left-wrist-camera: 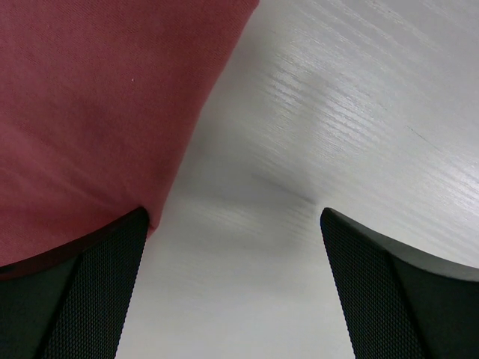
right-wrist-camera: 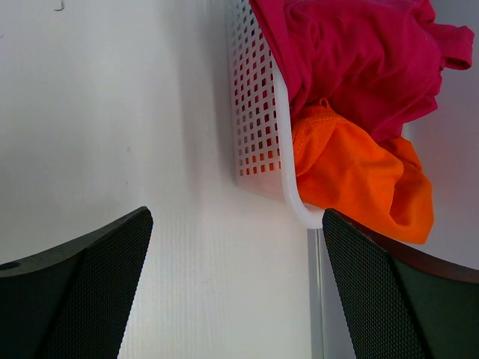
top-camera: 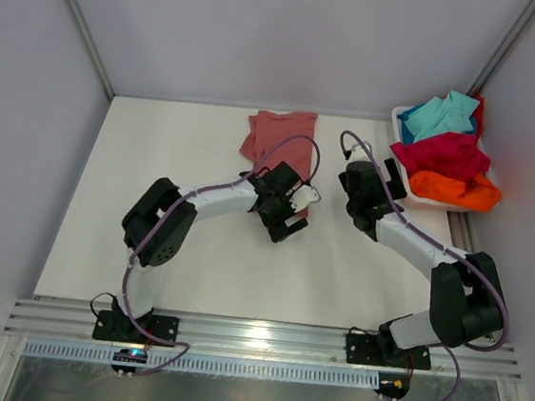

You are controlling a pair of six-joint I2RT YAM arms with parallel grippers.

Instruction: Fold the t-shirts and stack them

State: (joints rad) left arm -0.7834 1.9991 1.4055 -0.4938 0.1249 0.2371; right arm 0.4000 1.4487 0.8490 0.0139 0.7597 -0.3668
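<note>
I see the salmon-pink t-shirt [top-camera: 279, 137] lying folded flat on the white table [top-camera: 195, 250], towards the far edge and near the middle; the left gripper [top-camera: 297, 213] hangs just beside its near right corner, fingers spread wide and holding nothing. In the left wrist view the shirt's edge [left-wrist-camera: 97, 112] runs down to one dark finger [left-wrist-camera: 90, 299], the other finger stands over bare table; whether that finger touches the cloth I cannot tell.

The other t-shirts sit heaped in the white tub [top-camera: 403, 114] at the far right: turquoise t-shirt [top-camera: 439, 115] at the back, crimson t-shirt [top-camera: 440, 154] in the middle, orange t-shirt [top-camera: 455, 190] nearest, spilling over the rim.

The right gripper [top-camera: 377, 181] is just left of the tub, jaws wide apart and empty; its wrist view shows the perforated tub wall [right-wrist-camera: 258, 112] between the fingers, crimson [right-wrist-camera: 359, 60] and orange [right-wrist-camera: 359, 172] cloth above it.
</note>
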